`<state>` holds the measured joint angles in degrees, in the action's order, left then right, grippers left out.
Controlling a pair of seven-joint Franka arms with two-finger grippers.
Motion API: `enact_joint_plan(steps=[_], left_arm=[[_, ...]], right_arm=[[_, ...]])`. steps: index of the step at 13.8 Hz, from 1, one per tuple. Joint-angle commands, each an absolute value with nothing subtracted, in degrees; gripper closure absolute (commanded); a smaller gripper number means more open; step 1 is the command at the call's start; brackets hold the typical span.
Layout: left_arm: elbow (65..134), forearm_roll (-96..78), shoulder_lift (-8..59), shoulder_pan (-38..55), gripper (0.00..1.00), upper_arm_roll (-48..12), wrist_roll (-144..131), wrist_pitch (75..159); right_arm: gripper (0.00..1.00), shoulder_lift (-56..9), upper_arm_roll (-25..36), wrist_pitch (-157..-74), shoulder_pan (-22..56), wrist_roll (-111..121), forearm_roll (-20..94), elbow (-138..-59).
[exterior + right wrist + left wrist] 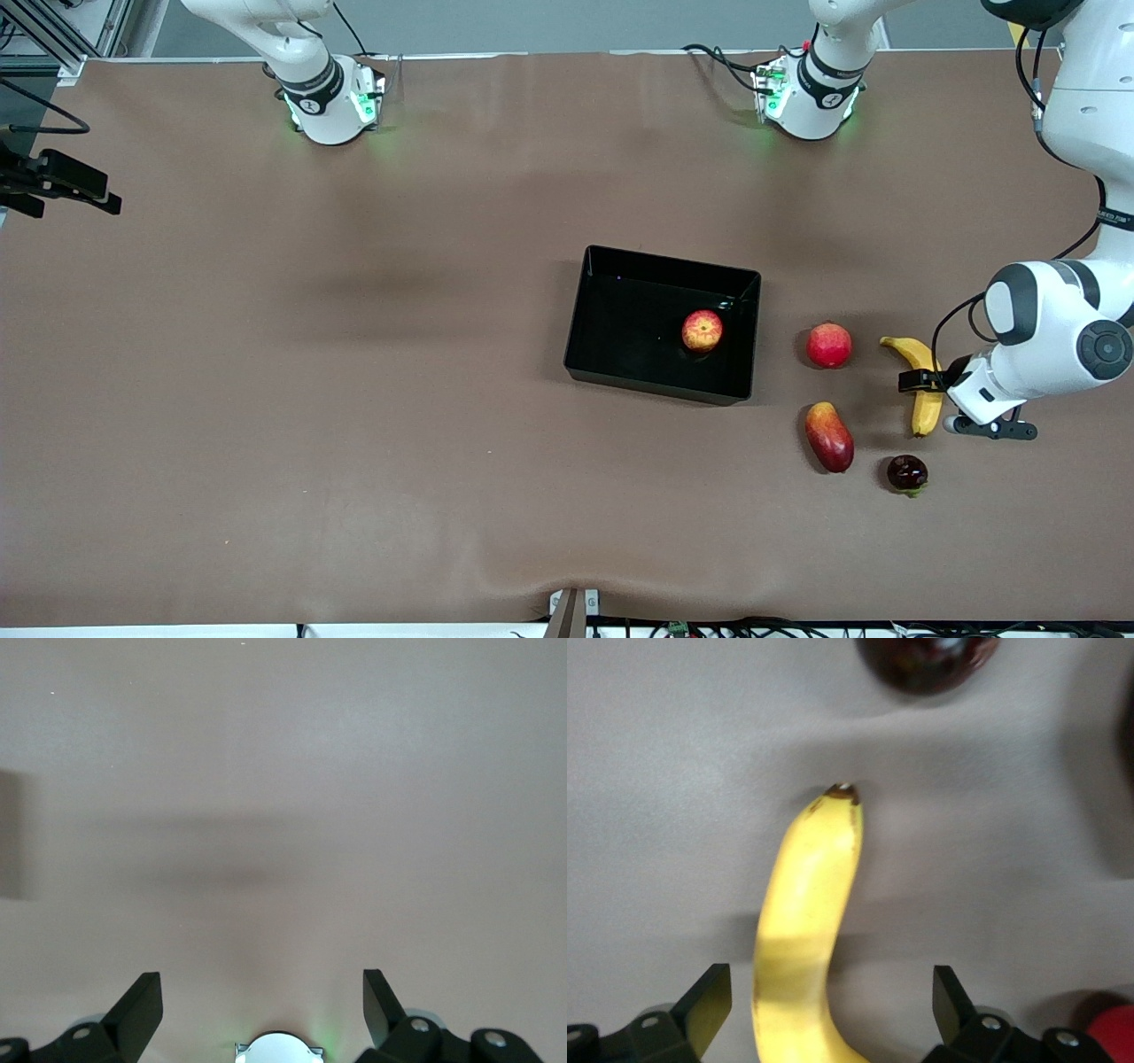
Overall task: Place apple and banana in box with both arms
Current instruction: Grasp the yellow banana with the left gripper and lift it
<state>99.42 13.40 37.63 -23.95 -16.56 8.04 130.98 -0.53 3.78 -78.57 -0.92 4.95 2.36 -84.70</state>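
Observation:
The apple [702,330] lies inside the black box [660,383], toward the left arm's end of it. The banana [928,409] lies on the table past the box, toward the left arm's end. My left gripper [928,387] is low over the banana's middle, open, with one finger on each side. In the left wrist view the banana [811,895] runs between the open fingers of the left gripper [830,1010], nearer one finger, and neither finger touches it. My right gripper [263,1005] is open and empty above bare table near its own base; it is at the left edge of the front view.
A uniformly red round fruit [829,346] lies between the box and the banana. A red-yellow mango [829,436] and a dark round fruit [907,473] lie nearer the front camera. The dark fruit [926,660] sits just past the banana's tip.

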Motion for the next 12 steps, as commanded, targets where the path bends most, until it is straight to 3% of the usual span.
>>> enact_joint_plan(steps=[1,2,4,7,8,12], left_arm=[[100.4,16.9,37.6,-25.6,0.00,-17.0,8.8,132.5],[100.5,17.5,37.7,-25.7,0.00,-17.0,8.8,132.5],[100.5,17.5,38.6,-26.8,0.25,-17.0,8.8,132.5],[100.9,17.5,38.7,-27.1,0.85,-17.0,8.8,132.5],[101.0,17.5,38.2,-27.1,1.00,-17.1,8.8,132.0],[100.8,17.5,33.1,-26.9,1.00,-19.2,9.1,125.7]], right_arm=[[0.00,0.7,3.0,-80.4,-1.0,3.8,0.1,-85.3],[0.00,0.5,3.1,-81.0,-1.0,3.8,-0.4,-85.3],[0.00,0.4,3.2,-81.2,-1.1,3.7,-1.4,-84.9],[0.00,0.3,3.2,-81.0,-1.0,3.8,-1.6,-84.7],[0.00,0.1,3.2,-81.1,-1.1,3.8,-1.6,-84.3],[0.00,-0.4,3.2,-80.9,-1.1,3.7,-1.4,-83.1]])
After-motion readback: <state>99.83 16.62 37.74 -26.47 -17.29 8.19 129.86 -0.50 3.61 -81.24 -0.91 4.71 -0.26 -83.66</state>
